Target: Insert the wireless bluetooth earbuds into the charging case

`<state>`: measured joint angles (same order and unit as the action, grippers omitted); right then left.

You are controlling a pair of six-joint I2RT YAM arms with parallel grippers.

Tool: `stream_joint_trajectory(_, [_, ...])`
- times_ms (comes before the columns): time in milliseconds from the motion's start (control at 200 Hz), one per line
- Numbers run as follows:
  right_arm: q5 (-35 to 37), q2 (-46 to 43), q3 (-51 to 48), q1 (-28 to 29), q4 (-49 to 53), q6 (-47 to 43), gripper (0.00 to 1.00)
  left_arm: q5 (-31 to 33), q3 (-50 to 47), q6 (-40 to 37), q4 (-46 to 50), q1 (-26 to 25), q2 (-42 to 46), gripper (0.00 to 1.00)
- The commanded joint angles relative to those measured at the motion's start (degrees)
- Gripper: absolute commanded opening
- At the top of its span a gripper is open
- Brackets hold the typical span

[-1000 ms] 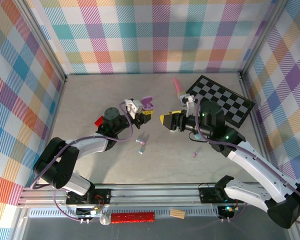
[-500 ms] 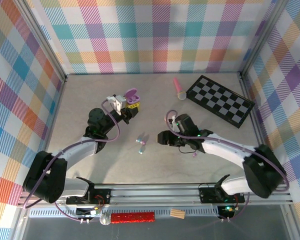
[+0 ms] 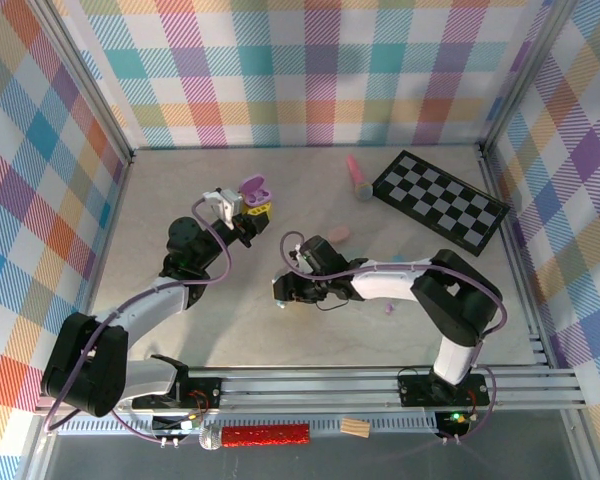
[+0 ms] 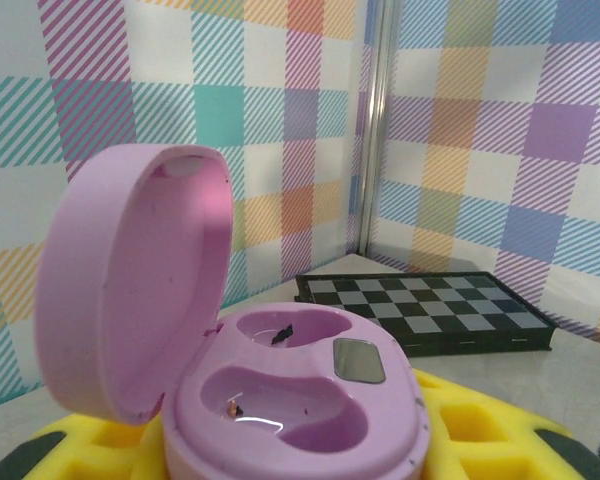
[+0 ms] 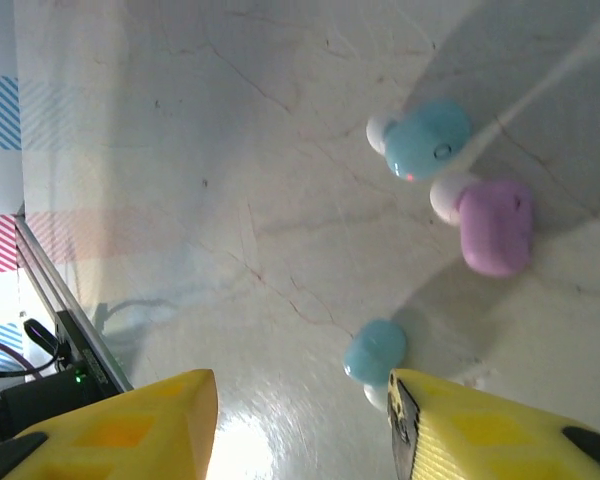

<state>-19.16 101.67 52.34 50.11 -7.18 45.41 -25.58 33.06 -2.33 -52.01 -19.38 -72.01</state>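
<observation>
Jaws apart, the right gripper (image 5: 300, 420) brackets a blue earbud (image 5: 375, 352) lying just beside one finger; the left gripper (image 3: 248, 208) clamps the open charging case (image 4: 280, 400).

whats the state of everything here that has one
charging case: lid open, both wells empty
left end effector: shut on the charging case
right end effector: open, holding nothing
light blue earbud: loose on the table
purple earbud: loose on the table
second blue earbud: loose on the table

Pastel plaid walls (image 3: 310, 70) around a grey stone-look tabletop (image 3: 230, 330).
</observation>
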Motion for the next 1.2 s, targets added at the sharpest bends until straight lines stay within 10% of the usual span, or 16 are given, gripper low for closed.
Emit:
stream_joint_trajectory(0, [-1.0, 2.9, 2.4, 0.0, -1.4, 0.6, 0.48, -1.4, -0.5, 0.7, -0.3, 0.6, 1.9, 0.38])
stream_joint_trajectory(1200, [4.5, 11.9, 15.2, -4.7, 9.1, -8.3, 0.45, -1.7, -2.0, -0.2, 3.9, 3.1, 6.3, 0.39])
